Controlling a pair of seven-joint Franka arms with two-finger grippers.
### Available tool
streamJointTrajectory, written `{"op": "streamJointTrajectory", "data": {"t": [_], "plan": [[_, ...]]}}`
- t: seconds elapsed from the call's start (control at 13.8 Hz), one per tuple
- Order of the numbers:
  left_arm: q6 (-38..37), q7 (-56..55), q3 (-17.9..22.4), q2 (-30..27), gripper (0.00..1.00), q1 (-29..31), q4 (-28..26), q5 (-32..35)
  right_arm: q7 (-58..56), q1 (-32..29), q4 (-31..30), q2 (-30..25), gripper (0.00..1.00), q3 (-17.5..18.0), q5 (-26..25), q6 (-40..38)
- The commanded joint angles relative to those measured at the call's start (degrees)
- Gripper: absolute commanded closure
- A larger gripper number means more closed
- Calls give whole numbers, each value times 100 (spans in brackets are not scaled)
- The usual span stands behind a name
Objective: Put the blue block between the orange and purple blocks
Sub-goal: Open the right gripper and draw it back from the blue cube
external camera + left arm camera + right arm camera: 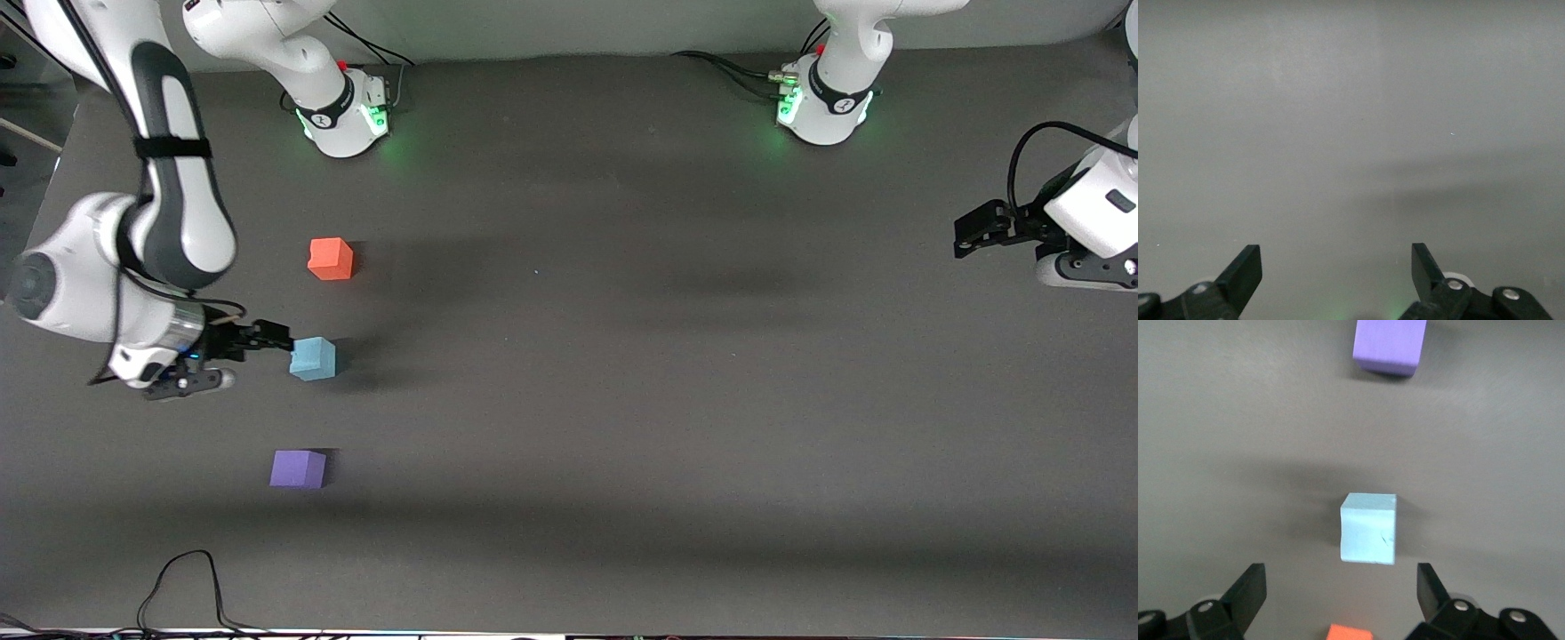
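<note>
The blue block [313,358] sat on the tabletop [622,356] between the orange block [331,259] and the purple block [298,468]. The right gripper [258,342] was moving well above it, jaws open and empty. The left gripper [978,233] waited at the left arm's end, jaws open.

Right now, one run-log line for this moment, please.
blue block: on table between orange block and purple block | right gripper: open, well above it | left gripper: open, waiting
</note>
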Motion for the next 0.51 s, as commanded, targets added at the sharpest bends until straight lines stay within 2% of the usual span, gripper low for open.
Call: {"op": "streamJointTrajectory", "data": {"t": [0.0,0.15,0.22,0.44], "plan": [[-27,-77,19,8,0,-34,54,17,297,71,704,-359,0,-14,-580,-812],[-27,-77,19,8,0,-34,54,17,438,-52,1310,-369,0,152,-660,-1427],[-27,-77,19,8,0,-34,54,26,543,-392,1470,-438,0,528,-678,-1622],[-27,-77,19,16,0,-43,54,26,1156,-2086,1428,-1087,0,2739,-1388,-1746]]}}
